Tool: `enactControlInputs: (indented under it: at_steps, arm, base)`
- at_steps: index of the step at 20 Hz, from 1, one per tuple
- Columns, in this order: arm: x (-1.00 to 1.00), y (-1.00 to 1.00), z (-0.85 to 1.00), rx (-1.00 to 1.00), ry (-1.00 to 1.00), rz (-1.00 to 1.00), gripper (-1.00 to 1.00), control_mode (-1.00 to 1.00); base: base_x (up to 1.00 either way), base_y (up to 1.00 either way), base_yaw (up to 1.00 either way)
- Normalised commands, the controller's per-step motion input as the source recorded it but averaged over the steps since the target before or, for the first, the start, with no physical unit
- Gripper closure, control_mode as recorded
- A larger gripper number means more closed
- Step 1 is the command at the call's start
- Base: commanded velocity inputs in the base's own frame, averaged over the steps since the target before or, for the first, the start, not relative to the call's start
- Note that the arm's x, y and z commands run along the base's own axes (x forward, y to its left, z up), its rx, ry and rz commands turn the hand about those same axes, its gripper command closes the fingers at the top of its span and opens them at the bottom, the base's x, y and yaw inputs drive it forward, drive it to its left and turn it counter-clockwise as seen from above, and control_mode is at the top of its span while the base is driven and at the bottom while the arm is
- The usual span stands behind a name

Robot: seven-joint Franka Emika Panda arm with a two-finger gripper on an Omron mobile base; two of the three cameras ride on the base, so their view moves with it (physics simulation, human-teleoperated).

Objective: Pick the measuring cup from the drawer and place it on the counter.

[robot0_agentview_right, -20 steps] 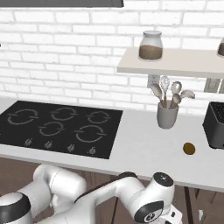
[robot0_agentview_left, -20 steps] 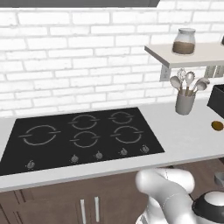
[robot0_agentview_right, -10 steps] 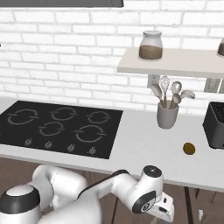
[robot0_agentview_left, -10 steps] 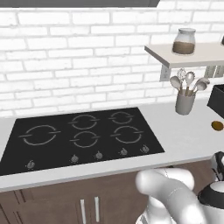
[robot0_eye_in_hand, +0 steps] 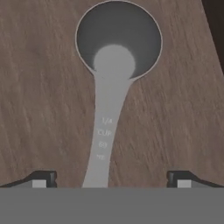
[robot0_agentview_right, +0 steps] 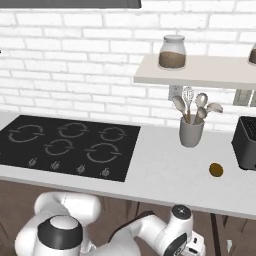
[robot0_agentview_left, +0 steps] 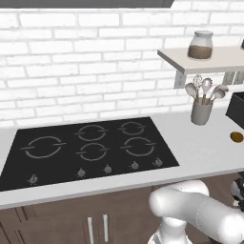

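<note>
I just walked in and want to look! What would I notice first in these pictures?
In the hand view, a grey measuring cup lies on the brown wood of the drawer, its long handle pointing between the open gripper's two dark tips. Up on the pale counter, the big black cooktop stands out, with a holder of spoons and a whisk to its right, under a shelf with a jar.

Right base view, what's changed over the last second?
The arm's wrist has dipped slightly lower under the counter's edge, toward the drawer. The hand is open, straddling the measuring cup's handle without gripping it. The cooktop, utensil holder and brown oval stayed put.
</note>
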Motion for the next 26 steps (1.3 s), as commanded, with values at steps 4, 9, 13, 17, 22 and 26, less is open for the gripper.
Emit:
enactControlInputs:
  at_steps: [4,9,13,17,22,26]
  arm:
    - [0.09,-0.33,-0.36,0.0,-0.01,0.0,-1.0,-1.0]
    - [0.03,-0.05,-0.32,0.0,0.0,0.0,-1.0,-1.0]
    - [0.0,0.0,-0.25,0.0,0.0,0.0,-1.0,-1.0]
    - [0.0,0.0,-0.11,0.0,0.0,0.0,1.0,-1.0]
    - [0.0,0.0,0.0,0.0,0.0,0.0,1.0,-1.0]
    - [-0.26,-0.11,0.21,0.0,-0.01,-0.01,1.0,-1.0]
  base:
    - [0.0,0.0,0.0]
    - [0.0,0.0,0.0]
    - [0.0,0.0,0.0]
    - [0.0,0.0,0.0]
    - [0.0,0.0,0.0]
    - [0.0,0.0,0.0]
